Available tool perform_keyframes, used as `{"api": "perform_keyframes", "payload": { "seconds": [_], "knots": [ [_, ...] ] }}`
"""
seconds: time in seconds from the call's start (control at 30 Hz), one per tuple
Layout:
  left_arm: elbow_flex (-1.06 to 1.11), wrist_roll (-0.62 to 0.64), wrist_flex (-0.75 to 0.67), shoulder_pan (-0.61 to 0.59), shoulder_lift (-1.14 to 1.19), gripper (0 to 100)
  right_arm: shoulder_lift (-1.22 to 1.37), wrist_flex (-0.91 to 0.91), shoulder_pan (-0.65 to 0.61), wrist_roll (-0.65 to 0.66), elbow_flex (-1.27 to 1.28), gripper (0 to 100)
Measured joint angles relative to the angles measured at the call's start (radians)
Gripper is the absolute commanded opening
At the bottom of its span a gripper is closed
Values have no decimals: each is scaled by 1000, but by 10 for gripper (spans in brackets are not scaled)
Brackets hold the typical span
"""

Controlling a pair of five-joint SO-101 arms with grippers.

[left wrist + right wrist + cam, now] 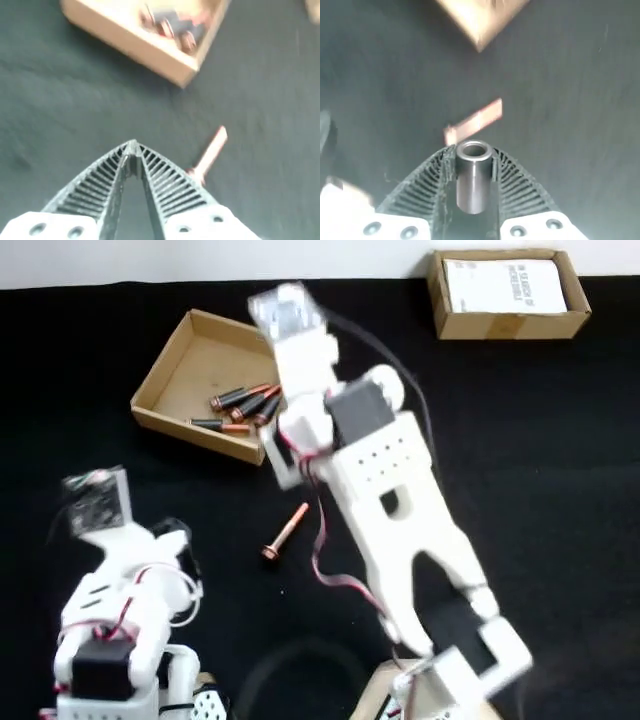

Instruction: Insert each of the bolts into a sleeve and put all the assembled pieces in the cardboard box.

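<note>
My right gripper point(472, 150) is shut on a grey metal sleeve point(471, 177) that stands upright between its fingers, open end up. Just beyond its tips a copper bolt point(475, 120) lies flat on the black table. The same bolt point(286, 531) lies a little in front of the near corner of the open cardboard box point(190, 370). Several assembled pieces point(245, 405) lie in that box by its right wall. My left gripper point(132, 147) is shut with nothing in it and hovers over the cloth, with the bolt point(210, 152) close beside it.
A second cardboard box point(505, 295) holding a white printed sheet stands at the far right. The right arm point(390, 490) stretches across the middle of the table. The left arm point(115, 590) stands at the near left. Black cloth covers the table.
</note>
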Motion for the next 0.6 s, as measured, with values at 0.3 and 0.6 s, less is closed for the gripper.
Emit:
{"api": "perform_keyframes", "payload": {
  "seconds": [0.3,0.6],
  "knots": [
    [-308,0,15,195,572,9,-512,-377,252,-9,878,7],
    [-468,110,6,419,1028,9,-715,-879,617,-12,1450,7]
  ]
}}
